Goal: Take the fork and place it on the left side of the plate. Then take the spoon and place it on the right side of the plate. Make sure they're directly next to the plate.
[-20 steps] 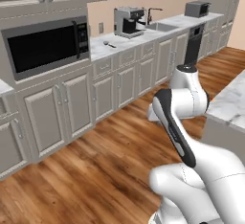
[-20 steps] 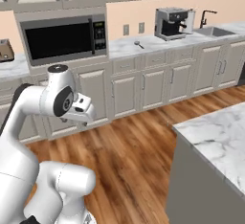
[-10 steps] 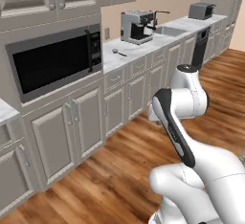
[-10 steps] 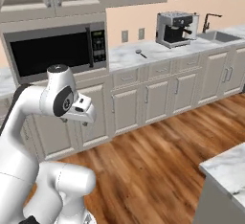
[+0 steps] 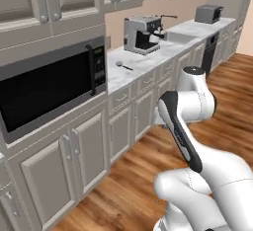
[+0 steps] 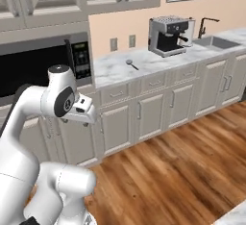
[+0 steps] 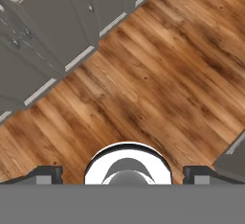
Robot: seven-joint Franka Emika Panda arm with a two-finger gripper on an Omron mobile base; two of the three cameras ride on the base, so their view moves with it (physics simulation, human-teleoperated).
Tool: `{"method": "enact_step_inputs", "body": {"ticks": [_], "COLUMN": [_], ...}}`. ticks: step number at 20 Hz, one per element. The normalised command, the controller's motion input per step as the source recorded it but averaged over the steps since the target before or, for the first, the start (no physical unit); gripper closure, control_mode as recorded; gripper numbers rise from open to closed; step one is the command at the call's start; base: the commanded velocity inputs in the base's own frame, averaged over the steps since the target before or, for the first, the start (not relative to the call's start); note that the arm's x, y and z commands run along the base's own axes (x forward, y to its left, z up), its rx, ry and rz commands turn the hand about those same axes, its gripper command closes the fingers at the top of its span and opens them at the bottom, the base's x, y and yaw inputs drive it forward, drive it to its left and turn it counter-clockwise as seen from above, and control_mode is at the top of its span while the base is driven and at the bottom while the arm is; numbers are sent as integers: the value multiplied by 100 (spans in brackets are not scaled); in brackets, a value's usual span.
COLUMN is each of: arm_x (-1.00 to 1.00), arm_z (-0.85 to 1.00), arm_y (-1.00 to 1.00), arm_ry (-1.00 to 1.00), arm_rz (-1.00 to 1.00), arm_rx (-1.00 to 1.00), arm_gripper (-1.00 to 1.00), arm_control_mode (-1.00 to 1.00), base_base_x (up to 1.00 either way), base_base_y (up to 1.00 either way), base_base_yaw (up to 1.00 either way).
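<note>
Our two-finger gripper [image 7: 122, 174] hangs with its jaws spread wide and nothing between them; in the hand view the two small dark fingertips [image 7: 48, 174] sit far apart, and beyond them lies the brown wooden plank floor [image 7: 158, 84], with the lower fronts of the grey-white base cabinets [image 7: 43, 36] running across the upper left corner. In the right base view the hand [image 6: 81, 111] is tucked close to the white arm's upper joint, in front of the cabinet doors below the counter.

Out from there, we face a white marble countertop [image 6: 158, 60] over panelled grey-white cabinets [image 6: 144, 116]. A built-in black microwave oven with a side control panel [image 5: 44, 89] is set among the cabinets, just left of the counter stretch. On the counter, between the microwave and a boxy silver espresso machine [image 6: 168, 35], lies a small utensil with a round silver bowl and a dark handle, the spoon [image 6: 131, 64]; in the left base view it [image 5: 123, 65] rests flat on the marble, apart from the machine. It is too small for us to tell more of its shape.

Past the espresso machine, a steel sink with a dark tap [image 6: 211, 39] is let into the counter. Farther along in the left base view stands a grey toaster [image 5: 208, 14].
</note>
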Motion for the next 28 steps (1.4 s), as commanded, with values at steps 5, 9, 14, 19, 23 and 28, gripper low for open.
{"method": "enact_step_inputs", "body": {"ticks": [5,9,14,19,23,28], "arm_x": [0,0,0,0,0,0], "arm_z": [0,0,0,0,0,0], "arm_y": [0,0,0,0,0,0], "arm_ry": [0,0,0,0,0,0], "arm_rz": [0,0,0,0,0,0], "arm_rx": [0,0,0,0,0,0], "arm_gripper": [-100,-100,-100,-100,-100,-100], "arm_control_mode": [100,100,100,100,100,100], "base_base_x": [100,100,100,100,82,71], "base_base_y": [-23,-43,-44,-11,-4,-18], "base_base_yaw": [-3,0,5,27,48,49]}}
